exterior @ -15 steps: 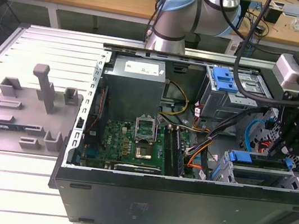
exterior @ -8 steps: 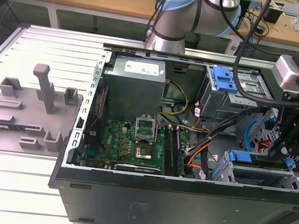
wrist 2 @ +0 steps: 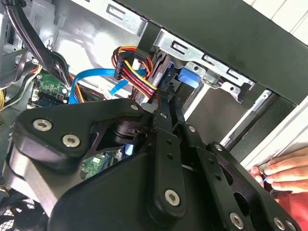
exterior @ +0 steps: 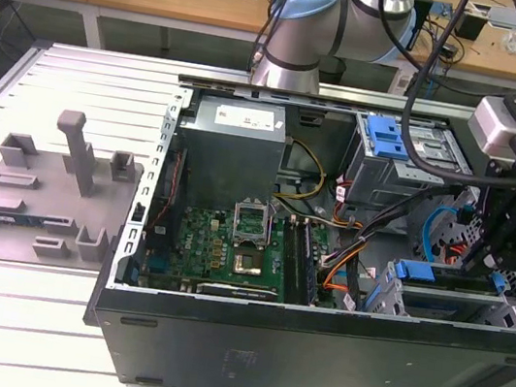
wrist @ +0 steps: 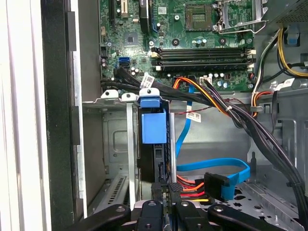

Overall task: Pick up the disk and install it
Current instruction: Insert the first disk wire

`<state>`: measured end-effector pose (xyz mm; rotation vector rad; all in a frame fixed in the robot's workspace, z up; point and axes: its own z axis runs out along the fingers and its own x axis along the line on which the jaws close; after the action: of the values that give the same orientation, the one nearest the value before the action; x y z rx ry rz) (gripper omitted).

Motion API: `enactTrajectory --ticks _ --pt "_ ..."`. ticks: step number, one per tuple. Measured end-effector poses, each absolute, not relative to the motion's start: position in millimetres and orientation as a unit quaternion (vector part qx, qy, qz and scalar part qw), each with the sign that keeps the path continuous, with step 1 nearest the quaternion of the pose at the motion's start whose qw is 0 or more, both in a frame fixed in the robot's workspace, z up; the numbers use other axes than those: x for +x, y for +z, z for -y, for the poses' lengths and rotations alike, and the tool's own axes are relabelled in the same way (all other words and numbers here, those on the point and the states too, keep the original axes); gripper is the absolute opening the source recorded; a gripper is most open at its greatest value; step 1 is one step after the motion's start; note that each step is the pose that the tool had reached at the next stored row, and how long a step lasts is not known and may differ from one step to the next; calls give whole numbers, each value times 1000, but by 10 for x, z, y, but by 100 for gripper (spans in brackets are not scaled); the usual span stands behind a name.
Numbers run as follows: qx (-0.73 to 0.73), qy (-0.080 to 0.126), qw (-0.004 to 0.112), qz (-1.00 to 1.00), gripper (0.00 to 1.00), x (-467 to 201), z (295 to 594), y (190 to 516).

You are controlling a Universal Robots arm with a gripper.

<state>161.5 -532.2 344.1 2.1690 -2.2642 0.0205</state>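
Observation:
The disk (wrist: 153,126) stands edge-on in a slot of the metal drive cage (wrist: 113,144), its blue carrier handle towards the motherboard. In the exterior view that blue carrier (exterior: 417,272) shows at the cage in the case's front corner, on the exterior view's right. My gripper (exterior: 485,257) reaches down into this cage. In both wrist views its fingers lie close together, with the tips (wrist 2: 168,91) at the disk's end near the blue tab (wrist 2: 188,77). The gripper (wrist: 168,188) most likely pinches part of the disk.
Bundled power cables (wrist: 226,108) and a blue data cable (wrist: 211,166) run right beside the cage. A second cage with a blue latch (exterior: 385,135) stands farther back. The motherboard (exterior: 230,243) covers part of the case floor. A grey fixture plate (exterior: 43,189) lies beside the case. A person's hand (wrist 2: 284,173) rests outside the case wall.

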Motion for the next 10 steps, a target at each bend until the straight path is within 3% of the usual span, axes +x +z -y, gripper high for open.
enactTrajectory --ticks 10 --pt "692 6 2 722 16 1616 5322 3415"
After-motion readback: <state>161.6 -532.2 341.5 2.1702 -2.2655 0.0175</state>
